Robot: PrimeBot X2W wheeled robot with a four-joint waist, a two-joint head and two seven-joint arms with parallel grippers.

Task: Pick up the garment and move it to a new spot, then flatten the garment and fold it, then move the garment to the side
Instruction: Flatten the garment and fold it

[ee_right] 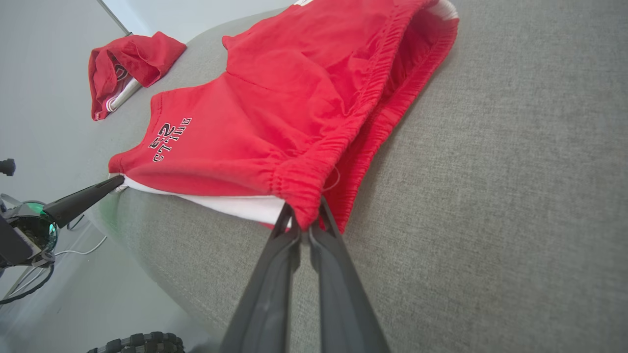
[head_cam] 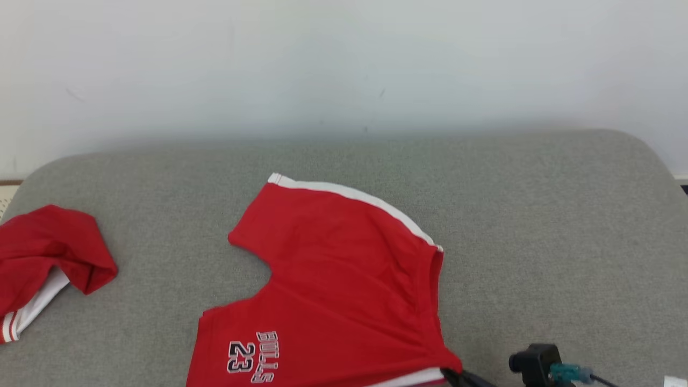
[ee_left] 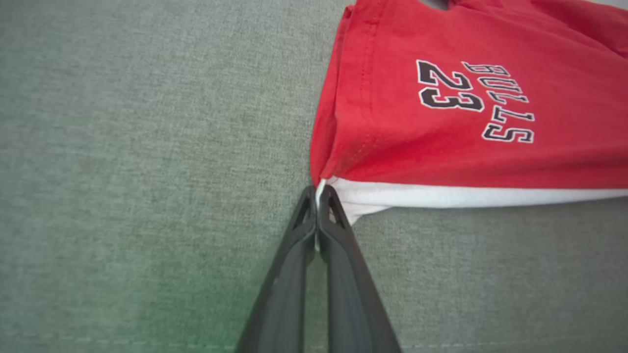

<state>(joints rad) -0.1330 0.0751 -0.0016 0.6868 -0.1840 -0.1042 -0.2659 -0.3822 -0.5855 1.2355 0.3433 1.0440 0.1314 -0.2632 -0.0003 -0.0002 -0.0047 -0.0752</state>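
On the left end of the grey cushion [head_cam: 537, 215] lies a second red garment [head_cam: 48, 252], crumpled, with white trim showing. Well apart from it, at the middle of the cushion and stopping short of its near edge, the red shorts [head_cam: 333, 279] lie mostly flat. Their leg openings point toward the cushion's left end and the elastic waistband [ee_right: 363, 98] faces its right end, so the long axis runs left to right across the cushion. The waistband itself runs from near edge to far. The near leg carries the BULLS 23 print [ee_left: 473, 100], and a white side stripe [ee_left: 466, 196] borders the shorts on the side facing the cushion's near edge. The left gripper [ee_left: 318, 193] has its two dark fingers pressed together, pinching the white corner at the hem of the near leg. The right gripper [ee_right: 304, 215] is closed to a narrow slit, clamping the gathered near end of the waistband. The left pinched corner rests on the cushion, and the right one is slightly raised off the fabric.
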